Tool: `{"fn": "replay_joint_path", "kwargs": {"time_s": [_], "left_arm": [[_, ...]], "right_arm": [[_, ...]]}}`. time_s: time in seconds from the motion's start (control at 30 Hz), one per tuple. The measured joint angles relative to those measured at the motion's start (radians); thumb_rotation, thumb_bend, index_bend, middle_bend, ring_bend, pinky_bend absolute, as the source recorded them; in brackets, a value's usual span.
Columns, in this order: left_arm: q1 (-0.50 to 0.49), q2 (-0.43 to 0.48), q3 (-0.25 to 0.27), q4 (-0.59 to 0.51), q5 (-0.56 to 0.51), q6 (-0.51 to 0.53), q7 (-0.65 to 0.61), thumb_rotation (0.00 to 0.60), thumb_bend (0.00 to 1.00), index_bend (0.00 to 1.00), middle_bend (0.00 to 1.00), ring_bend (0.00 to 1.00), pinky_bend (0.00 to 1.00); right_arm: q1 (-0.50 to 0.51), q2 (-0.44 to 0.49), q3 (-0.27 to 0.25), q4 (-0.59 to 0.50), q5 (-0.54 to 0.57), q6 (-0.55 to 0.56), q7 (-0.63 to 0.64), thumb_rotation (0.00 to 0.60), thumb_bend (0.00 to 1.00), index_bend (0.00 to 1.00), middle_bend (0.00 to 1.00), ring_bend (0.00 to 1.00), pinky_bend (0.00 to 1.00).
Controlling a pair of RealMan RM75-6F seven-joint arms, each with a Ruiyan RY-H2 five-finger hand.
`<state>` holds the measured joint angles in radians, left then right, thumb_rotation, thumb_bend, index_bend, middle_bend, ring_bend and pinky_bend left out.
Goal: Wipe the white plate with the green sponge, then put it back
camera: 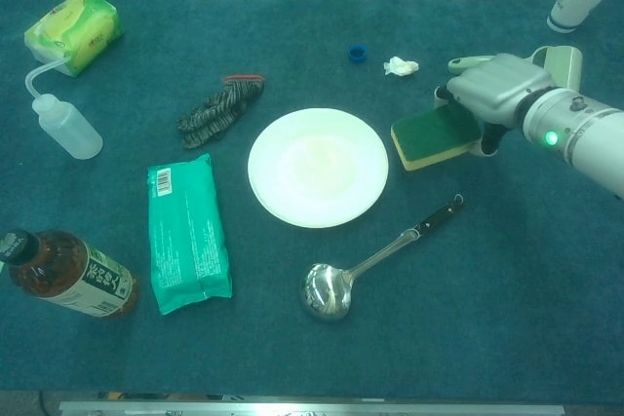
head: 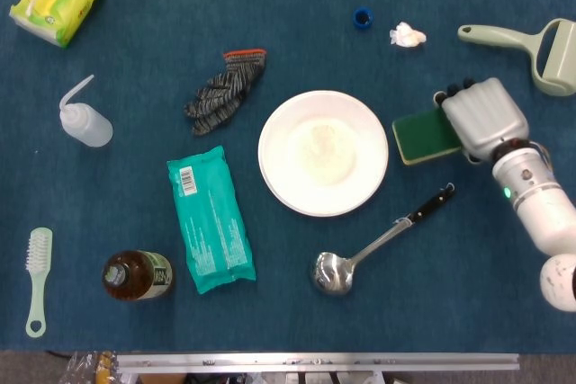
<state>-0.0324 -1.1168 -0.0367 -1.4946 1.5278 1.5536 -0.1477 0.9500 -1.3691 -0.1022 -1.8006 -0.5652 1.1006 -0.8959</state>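
Observation:
The white plate (head: pixel 323 152) (camera: pixel 318 167) lies in the middle of the blue table, with nothing on it. To its right my right hand (head: pixel 484 118) (camera: pixel 495 93) holds the green sponge (head: pixel 424 136) (camera: pixel 433 137), which has a yellow underside. The sponge sits just past the plate's right rim, low over the cloth; I cannot tell if it touches the table. My left hand is out of sight in both views.
A metal ladle (head: pixel 371 251) (camera: pixel 366 268) lies below the sponge. A lint roller (head: pixel 531 48), crumpled paper (head: pixel 407 36) and blue cap (head: pixel 363 17) sit behind. Left of the plate are a striped glove (head: pixel 224 92), teal packet (head: pixel 210 218), squeeze bottle (head: pixel 84 120), tea bottle (head: pixel 135 276) and brush (head: pixel 37 278).

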Motion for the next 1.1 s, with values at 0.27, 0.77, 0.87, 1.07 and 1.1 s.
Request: {"fn": "replay_joint_path", "kwargs": {"time_s": [0.27, 0.77, 0.87, 1.07, 1.1], "left_arm": [[-0.004, 0.002, -0.001, -0.006, -0.002, -0.006, 0.007, 0.6, 0.47, 0.17, 0.16, 0.09, 0.13], [-0.027, -0.013, -0.017, -0.011, -0.022, -0.033, 0.044, 0.6, 0.47, 0.19, 0.16, 0.09, 0.13], [-0.033, -0.014, -0.018, -0.023, -0.015, -0.034, 0.06, 0.6, 0.47, 0.19, 0.16, 0.09, 0.13], [-0.033, -0.015, -0.017, -0.073, -0.005, -0.021, 0.121, 0.6, 0.47, 0.19, 0.16, 0.09, 0.13], [-0.032, -0.015, -0.017, -0.083, -0.004, -0.018, 0.135, 0.6, 0.47, 0.19, 0.16, 0.09, 0.13]], "right_arm": [[-0.044, 0.013, 0.008, 0.025, -0.057, -0.026, 0.087, 0.6, 0.07, 0.01, 0.14, 0.12, 0.47], [-0.269, 0.104, 0.026, 0.034, -0.27, 0.204, 0.341, 0.6, 0.1, 0.01, 0.14, 0.11, 0.46], [-0.33, 0.119, 0.022, 0.041, -0.36, 0.273, 0.414, 0.6, 0.1, 0.03, 0.14, 0.11, 0.46], [-0.479, 0.169, 0.003, 0.023, -0.52, 0.437, 0.512, 0.6, 0.1, 0.04, 0.15, 0.11, 0.46], [-0.5, 0.178, 0.0, 0.013, -0.535, 0.458, 0.518, 0.6, 0.1, 0.04, 0.15, 0.11, 0.46]]}}
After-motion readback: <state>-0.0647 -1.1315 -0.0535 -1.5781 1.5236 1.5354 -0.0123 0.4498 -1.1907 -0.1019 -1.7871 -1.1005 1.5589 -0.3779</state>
